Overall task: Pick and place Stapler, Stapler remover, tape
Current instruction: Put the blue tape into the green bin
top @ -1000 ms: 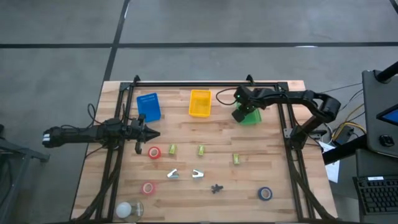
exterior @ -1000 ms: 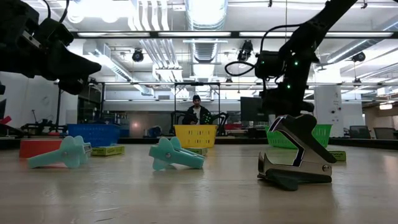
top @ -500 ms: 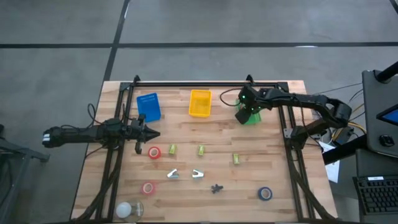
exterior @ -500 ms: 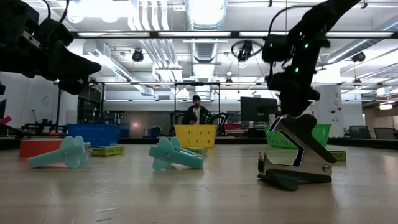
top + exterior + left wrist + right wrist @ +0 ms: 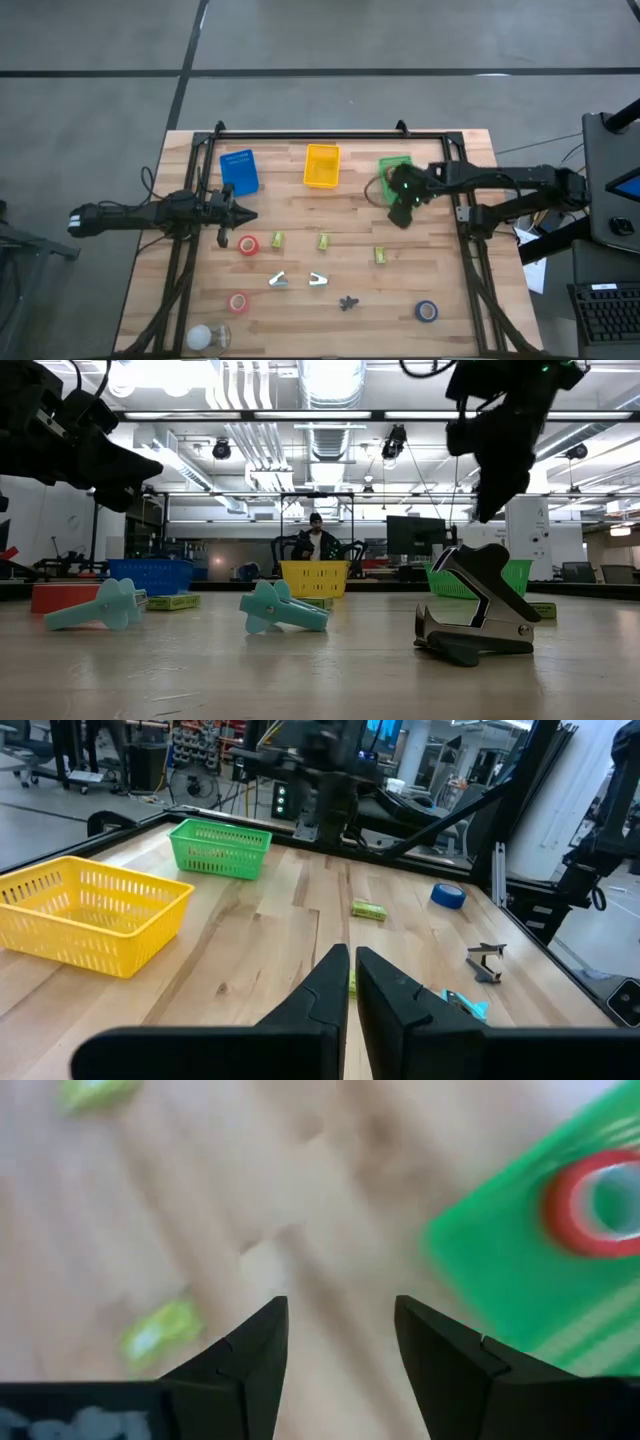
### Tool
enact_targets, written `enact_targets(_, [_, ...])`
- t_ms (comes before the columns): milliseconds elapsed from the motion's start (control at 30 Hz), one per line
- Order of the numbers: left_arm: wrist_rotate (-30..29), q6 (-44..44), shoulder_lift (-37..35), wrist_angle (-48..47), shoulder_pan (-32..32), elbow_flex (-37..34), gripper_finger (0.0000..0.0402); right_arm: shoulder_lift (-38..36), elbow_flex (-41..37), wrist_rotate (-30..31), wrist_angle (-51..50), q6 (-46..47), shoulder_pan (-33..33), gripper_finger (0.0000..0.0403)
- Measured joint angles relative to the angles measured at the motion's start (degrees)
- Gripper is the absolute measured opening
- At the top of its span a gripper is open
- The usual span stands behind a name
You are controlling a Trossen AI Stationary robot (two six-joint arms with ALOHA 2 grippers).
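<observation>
Hovering empty and wide near the bench's far right corner, your right claw [image 5: 401,210] has red tape [image 5: 590,1198] already in the green basket [image 5: 394,166]. Blue tape [image 5: 427,312] lies toward the near right corner, nearer this arm; your left claw [image 5: 243,215] waits pinched narrow by the left edge.

Red tape roll [image 5: 598,1200] lies flat inside green basket [image 5: 392,168] at tabletop rear. Second red roll [image 5: 248,244] and third [image 5: 238,301] lie flat left of centre. Blue roll [image 5: 427,311] flat near front right. Black staple remover [image 5: 478,605] rests near front, claws agape. Small green staplers [image 5: 323,240] mid-tabletop.
</observation>
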Motion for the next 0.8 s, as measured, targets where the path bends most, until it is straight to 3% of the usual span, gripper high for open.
enact_targets(133, [0.0,0.0,0.0,0.0,0.01,0.0,0.0026,0.17,-0.15,-0.63,-5.58,1.7,9.12,0.018])
enact_targets(367, [0.01,0.0,-0.02,0.0,0.01,0.0,0.0026,0.12,-0.22,-3.31,-7.58,16.81,25.9,0.018])
enact_targets(800, [0.0,0.0,0.0,0.0,0.0,0.0,0.0026,8.71,-0.9,-0.61,1.45,42.84,52.51,0.0179])
